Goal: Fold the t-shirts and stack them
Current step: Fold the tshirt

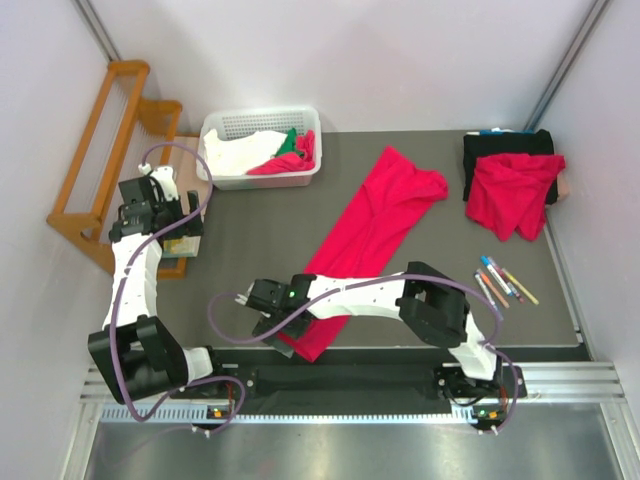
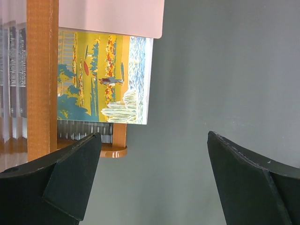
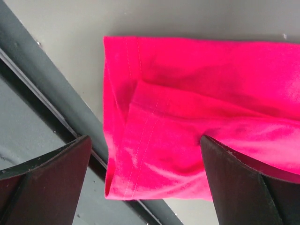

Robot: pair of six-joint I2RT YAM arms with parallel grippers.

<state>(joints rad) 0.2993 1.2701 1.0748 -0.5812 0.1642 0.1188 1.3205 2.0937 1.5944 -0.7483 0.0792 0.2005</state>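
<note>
While my right tool (image 3: 145,154) hangs wide open and empty over the bottom hem of the long t-shirt (image 1: 380,215), that shirt lies stretched diagonally across the middle of the surface (image 1: 250,230), right down to its lower edge. A second t-shirt (image 1: 512,190) is crumpled at upper right, partly on a black cloth (image 1: 505,145). More red fabric (image 1: 290,162) sits in the white basket (image 1: 215,135) at upper left. My left tool (image 2: 153,140), also spread wide with nothing in it, is at far left by the wooden rack (image 1: 95,150), facing a colourful box (image 2: 103,79).
</note>
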